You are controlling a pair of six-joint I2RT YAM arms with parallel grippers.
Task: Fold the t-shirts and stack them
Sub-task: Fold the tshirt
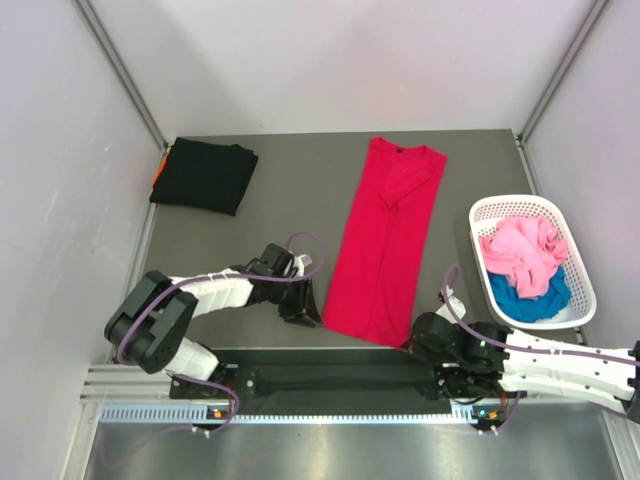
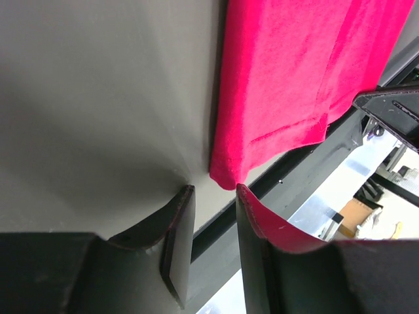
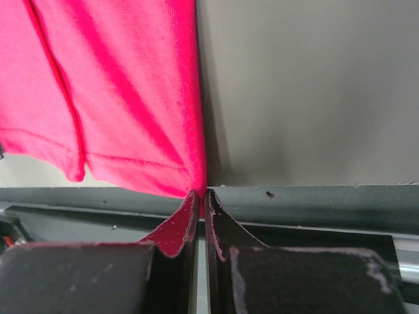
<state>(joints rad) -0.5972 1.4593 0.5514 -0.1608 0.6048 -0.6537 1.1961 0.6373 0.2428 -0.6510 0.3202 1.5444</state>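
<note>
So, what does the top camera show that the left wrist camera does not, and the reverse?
Only the top view: the folded black t-shirt at the far left, the white basket holding the pink t-shirt and the blue t-shirt, and the full length of the red t-shirt. Only the left wrist view: the left gripper with its fingers apart right at the near hem corner of the red t-shirt, not closed on it. Both: the red t-shirt, the grey table and the left gripper.

Table: red t-shirt, black pile (perhaps), basket
</note>
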